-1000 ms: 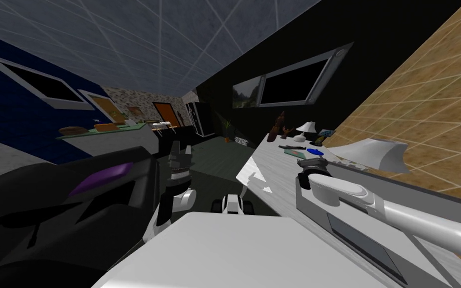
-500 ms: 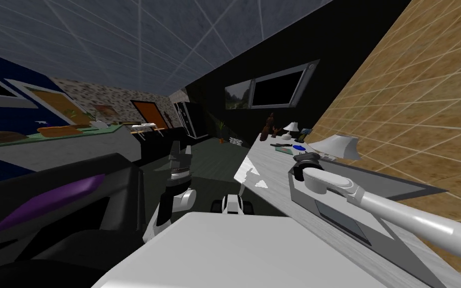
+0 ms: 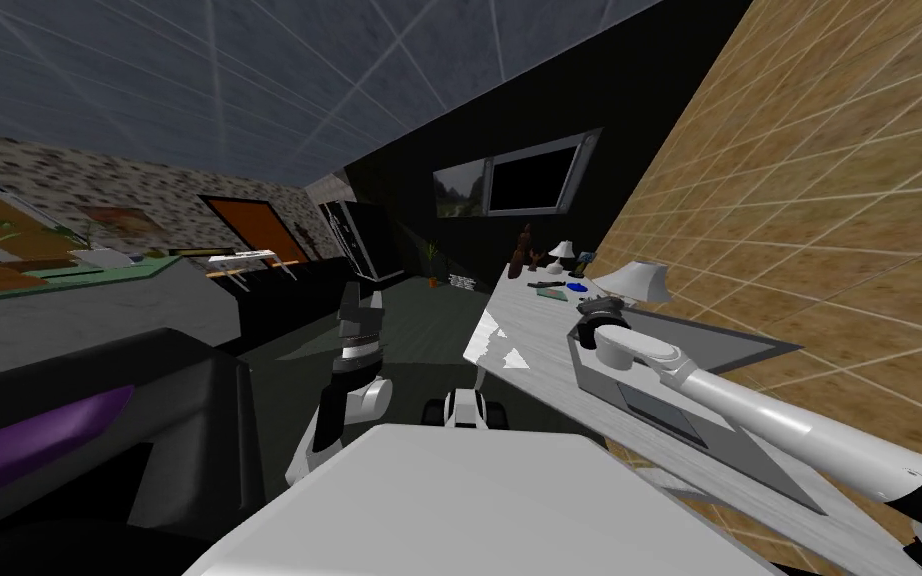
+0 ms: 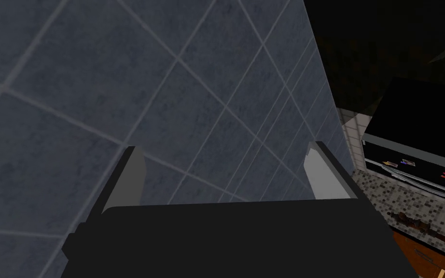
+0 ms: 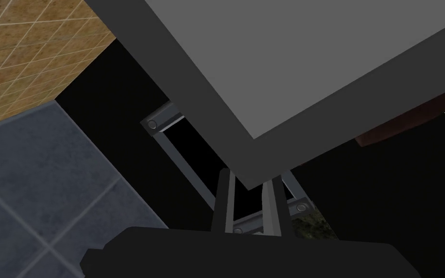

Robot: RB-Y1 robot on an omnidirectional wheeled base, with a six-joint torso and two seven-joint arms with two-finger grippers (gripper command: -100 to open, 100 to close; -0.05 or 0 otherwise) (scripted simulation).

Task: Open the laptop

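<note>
A grey laptop (image 3: 609, 385) lies on the pale desk (image 3: 529, 345) to my right, its dark-edged lid (image 3: 739, 345) lifted off the base. My right gripper (image 3: 597, 308) is at the laptop's far corner. In the right wrist view the lid (image 5: 289, 62), a grey panel with a dark border, has its corner between the two fingers of the right gripper (image 5: 249, 193), which stand close together against it. My left gripper (image 4: 226, 169) is open and holds nothing; it points upward beside my chest (image 3: 361, 300).
Further along the desk stand a white lamp (image 3: 639, 280), brown figurines (image 3: 524, 250) and small flat items (image 3: 577, 288). A tan tiled wall (image 3: 829, 200) runs behind the desk. A dark sofa with a purple cushion (image 3: 39, 440) is at the left.
My head view has swung, so the desk and laptop now look smaller and sit further left. The right arm has stayed at the laptop's far corner.
</note>
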